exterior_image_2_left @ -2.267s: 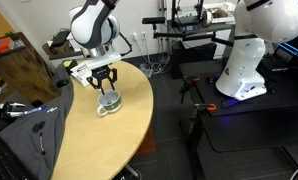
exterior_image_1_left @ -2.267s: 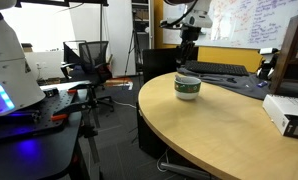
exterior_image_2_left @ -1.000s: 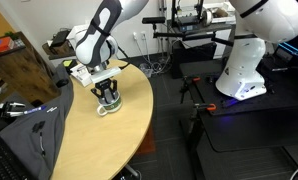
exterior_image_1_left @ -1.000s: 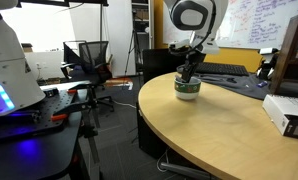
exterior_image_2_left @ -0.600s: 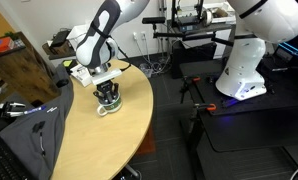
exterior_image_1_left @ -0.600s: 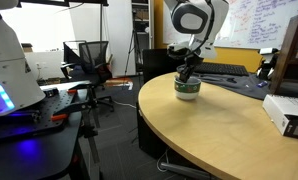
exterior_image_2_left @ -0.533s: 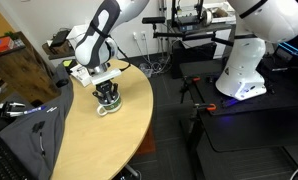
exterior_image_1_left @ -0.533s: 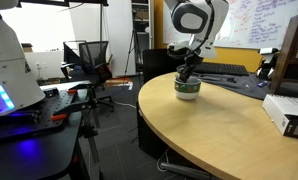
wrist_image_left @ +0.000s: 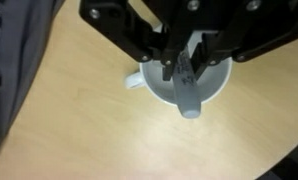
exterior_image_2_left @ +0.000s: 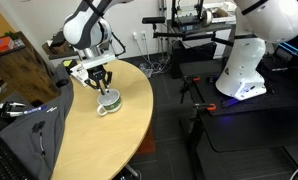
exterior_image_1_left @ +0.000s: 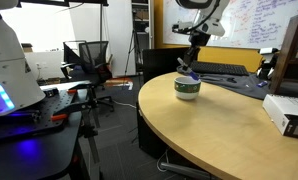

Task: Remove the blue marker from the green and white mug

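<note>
Tool pinches the blue marker around its middle, just above the green and white mug on the tabletop. Marker looks light, stiff and slick; I'd grip mid-barrel.

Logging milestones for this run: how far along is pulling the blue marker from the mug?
Done, apparently: the blue marker is pinched in the gripper and hangs above the green and white mug, seemingly clear of its rim in an exterior view. In hand: the marker, held directly over the mug. Left: move sideways, set the marker on the table and release.
</note>
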You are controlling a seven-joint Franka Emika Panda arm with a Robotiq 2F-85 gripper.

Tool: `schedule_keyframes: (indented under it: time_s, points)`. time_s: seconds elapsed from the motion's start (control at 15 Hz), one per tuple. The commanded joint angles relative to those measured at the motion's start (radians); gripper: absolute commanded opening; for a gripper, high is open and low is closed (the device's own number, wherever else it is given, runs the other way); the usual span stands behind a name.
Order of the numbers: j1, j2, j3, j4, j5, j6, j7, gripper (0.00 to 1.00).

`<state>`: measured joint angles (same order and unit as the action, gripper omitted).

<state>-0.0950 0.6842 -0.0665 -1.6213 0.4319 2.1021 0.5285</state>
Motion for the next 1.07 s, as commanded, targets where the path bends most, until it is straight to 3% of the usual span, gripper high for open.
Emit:
schedule_keyframes:
  time_s: [0.0,0.27,0.67,1.0]
  points:
    - [0.034,-0.161,-0.033,-0.123,-0.049,0.046,-0.018,0.06]
    - [0.093,-0.261,-0.109,-0.224,-0.210,0.173,0.109,0.06]
    - [0.134,-0.188,-0.232,-0.322,-0.451,0.414,0.291,0.06]
    - [0.110,-0.064,-0.254,-0.225,-0.365,0.321,0.512,0.06]
